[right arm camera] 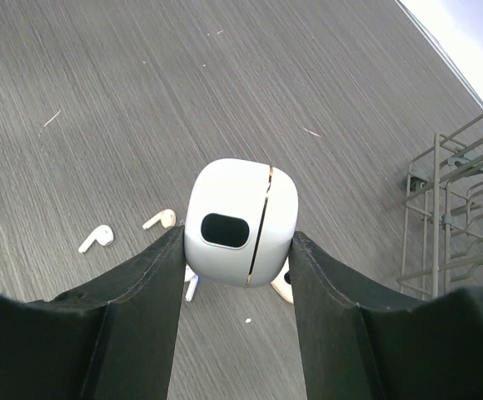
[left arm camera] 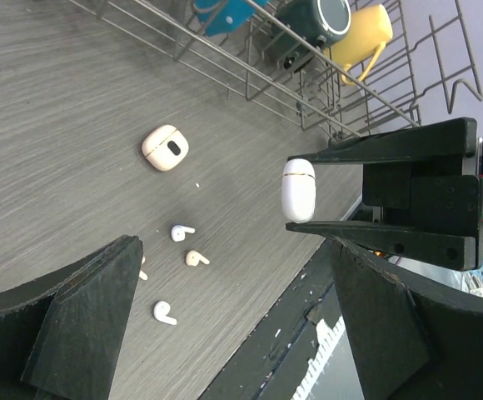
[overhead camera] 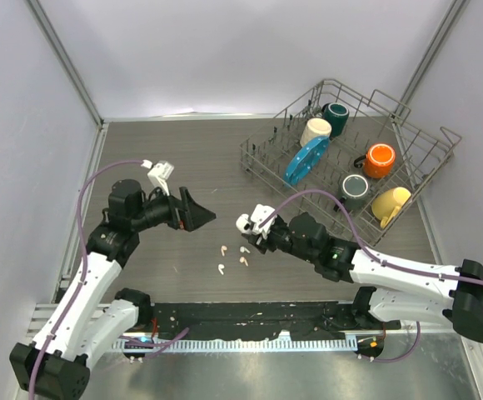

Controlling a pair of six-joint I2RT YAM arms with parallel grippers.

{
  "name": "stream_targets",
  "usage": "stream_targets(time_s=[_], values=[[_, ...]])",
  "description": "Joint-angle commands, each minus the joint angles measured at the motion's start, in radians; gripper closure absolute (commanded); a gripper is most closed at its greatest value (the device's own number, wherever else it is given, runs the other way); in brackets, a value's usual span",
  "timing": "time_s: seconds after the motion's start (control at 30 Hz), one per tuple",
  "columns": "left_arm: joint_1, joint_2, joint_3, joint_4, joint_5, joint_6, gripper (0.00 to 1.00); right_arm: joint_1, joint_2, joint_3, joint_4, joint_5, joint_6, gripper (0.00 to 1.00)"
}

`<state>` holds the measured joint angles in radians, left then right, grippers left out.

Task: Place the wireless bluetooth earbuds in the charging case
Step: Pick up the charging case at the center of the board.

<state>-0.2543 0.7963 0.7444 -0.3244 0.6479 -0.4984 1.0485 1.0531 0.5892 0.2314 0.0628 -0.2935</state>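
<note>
The right jaws stand partly open, clamped on both sides of a shut white charging case [right arm camera: 240,218] held clear of the table [right arm camera: 100,100]. The left jaws gape wide with nothing in them. Four earbuds [left arm camera: 181,232], two white and two peach, lie loose on the table at about 7 o'clock from the held case in the top view. A shut peach-beige charging case [left arm camera: 165,147] lies near them.

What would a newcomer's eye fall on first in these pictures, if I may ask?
The white charging case, shut, is clamped in the right end effector above mid-table. Four loose earbuds lie on the table near it, with the left end effector wide open on their left side. A wire dish rack of colourful mugs stands at the far right.
</note>
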Motion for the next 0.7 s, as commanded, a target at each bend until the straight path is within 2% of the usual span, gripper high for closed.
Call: stream_targets(time_s=[0.0,0.23,0.47,0.67], values=[[-0.060,0.033,0.013,0.080,-0.051,-0.025,0.00,0.008,-0.025,0.006,0.089,0.012,-0.015,0.99],[-0.172,0.144,0.058,0.087,-0.020,-0.005,0.00,0.021,-0.036,-0.020,0.120,-0.035,-0.024,0.99],[-0.246,0.184,0.069,0.114,-0.040,-0.025,0.00,0.030,-0.064,-0.034,0.100,-0.086,-0.055,0.99],[-0.301,0.227,0.079,0.131,-0.042,-0.029,0.05,0.031,-0.077,-0.034,0.080,-0.110,-0.067,0.99]])
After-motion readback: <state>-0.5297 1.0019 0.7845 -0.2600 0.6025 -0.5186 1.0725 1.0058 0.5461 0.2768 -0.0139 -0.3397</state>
